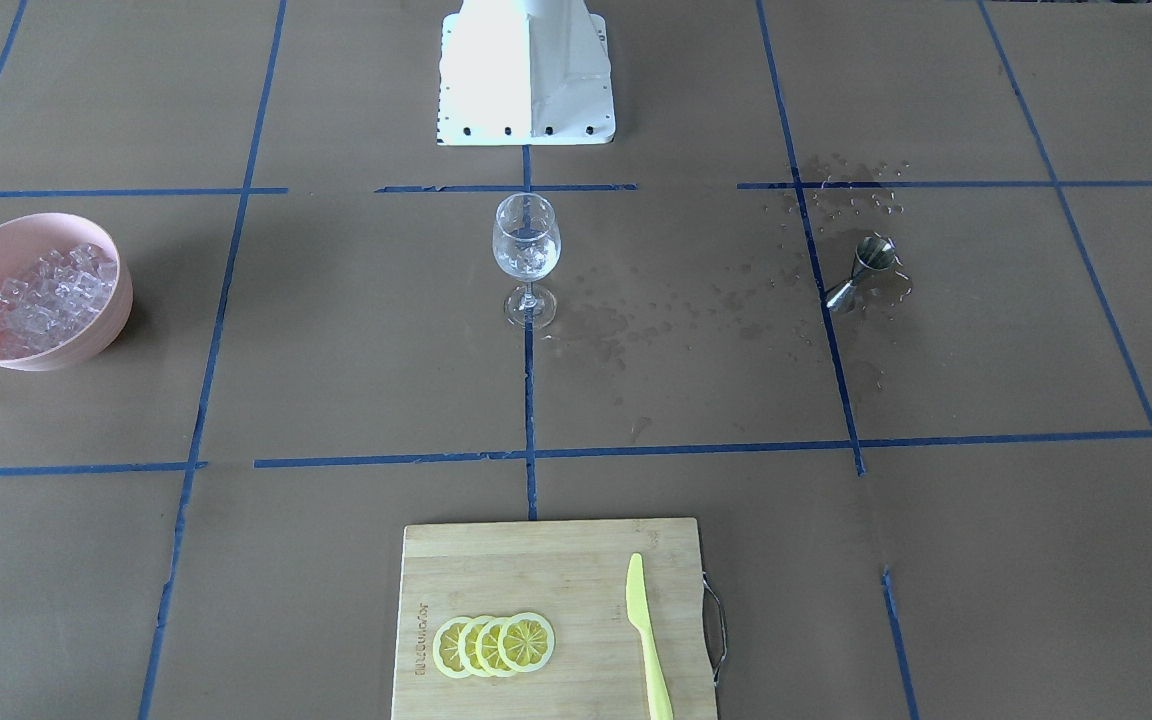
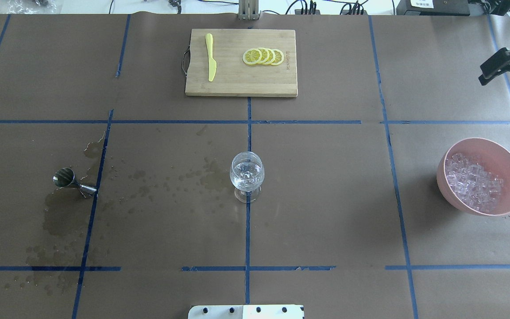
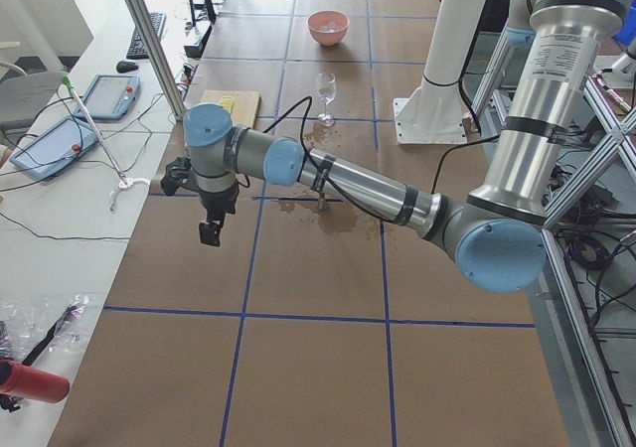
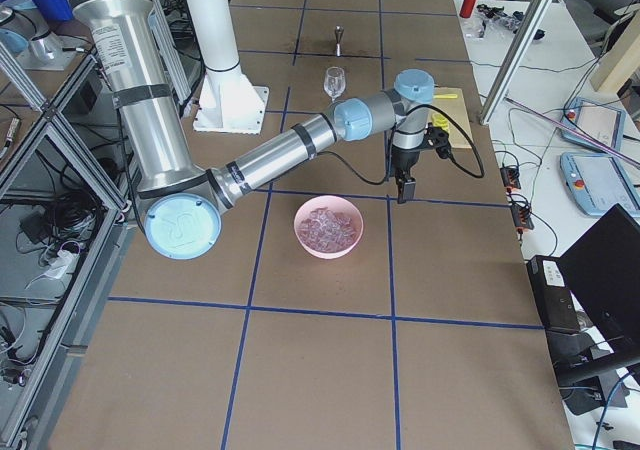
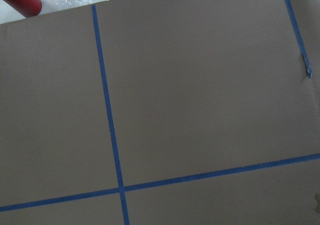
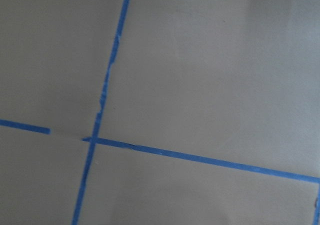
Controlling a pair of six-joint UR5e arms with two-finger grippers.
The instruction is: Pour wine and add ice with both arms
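Observation:
A clear stemmed glass (image 1: 526,250) stands upright at the table's middle, also in the overhead view (image 2: 247,173). It holds a few ice cubes; I cannot tell the colourless wine apart from them. A pink bowl (image 2: 507,164) heaped with ice (image 2: 474,182) sits on the robot's right. A steel jigger (image 2: 72,181) stands upright on the left among wet stains. My right gripper (image 2: 484,79) hangs beyond the bowl, away from it, with nothing in it; its jaw state is unclear. My left gripper (image 3: 210,236) hangs over bare table far left, state unclear.
A wooden cutting board (image 2: 233,84) at the far middle carries lemon slices (image 2: 264,56) and a yellow knife (image 2: 210,56). Wet splashes (image 2: 166,181) spread between jigger and glass. The white robot base (image 1: 526,75) stands at the near middle edge.

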